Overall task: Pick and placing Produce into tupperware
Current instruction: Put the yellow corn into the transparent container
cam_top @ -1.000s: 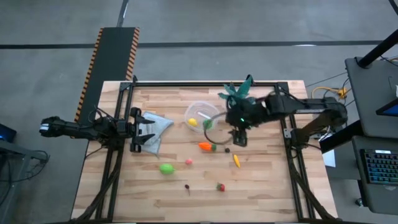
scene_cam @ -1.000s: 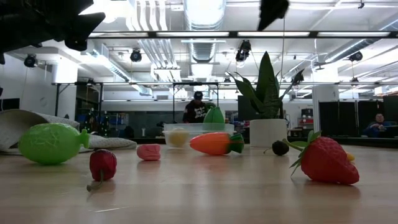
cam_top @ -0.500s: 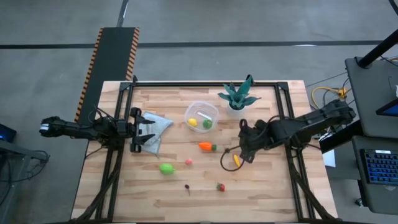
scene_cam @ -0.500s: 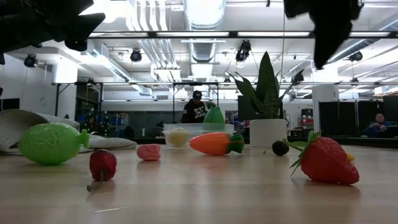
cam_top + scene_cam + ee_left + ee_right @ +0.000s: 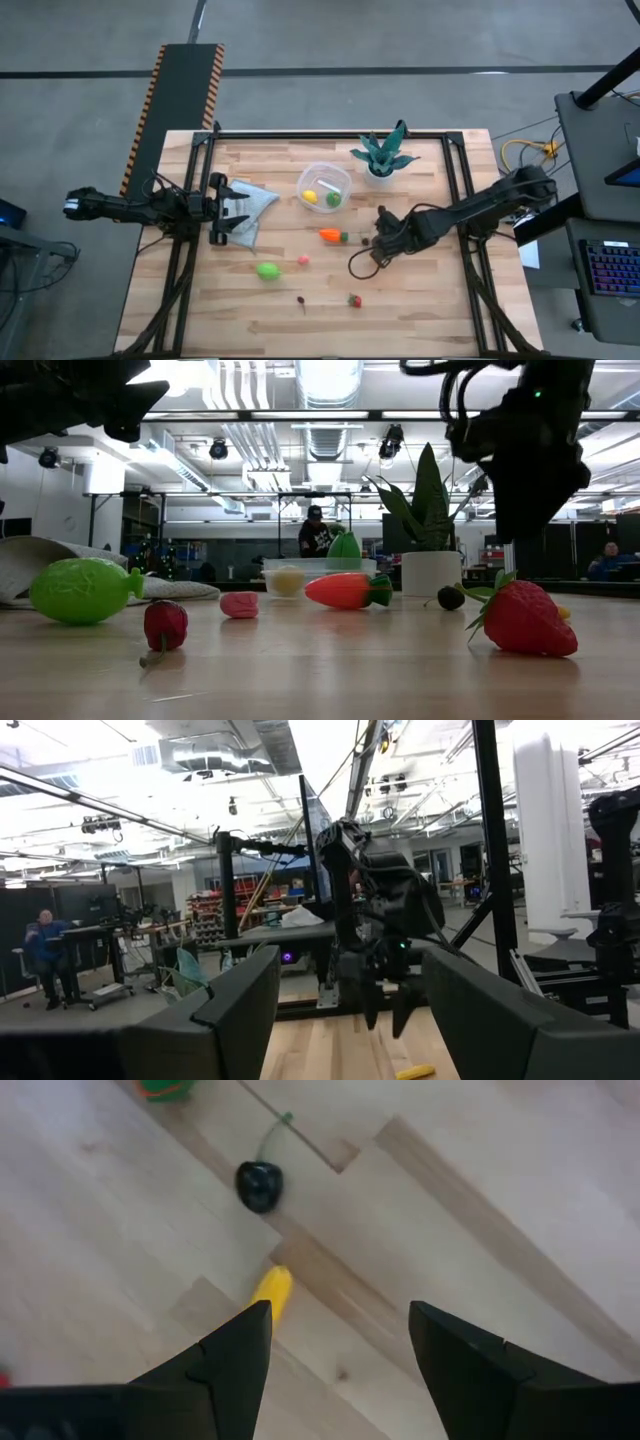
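The tupperware (image 5: 324, 178) is a clear round bowl on the table with a lemon (image 5: 310, 197) and a green piece (image 5: 333, 199) inside. The carrot (image 5: 330, 236), lime (image 5: 267, 270), pink bit (image 5: 303, 260), strawberry (image 5: 354, 300) and dark bits (image 5: 301, 299) lie loose on the wood. My right gripper (image 5: 385, 245) hangs open above a small yellow piece (image 5: 272, 1288), apart from it, with a dark stemmed bit (image 5: 259, 1183) just beyond. My left gripper (image 5: 225, 210) waits open at the table's left side, over the cloth.
A teal potted plant (image 5: 380, 158) stands right of the bowl near the far edge. A pale cloth (image 5: 252, 200) lies at the left side. A black frame (image 5: 330, 132) borders the table. A cable loop (image 5: 358, 266) hangs beside my right gripper.
My right gripper has swung from beside the bowl and plant toward the table's near edge and come down over the yellow piece. The produce and the bowl have stayed where they were.
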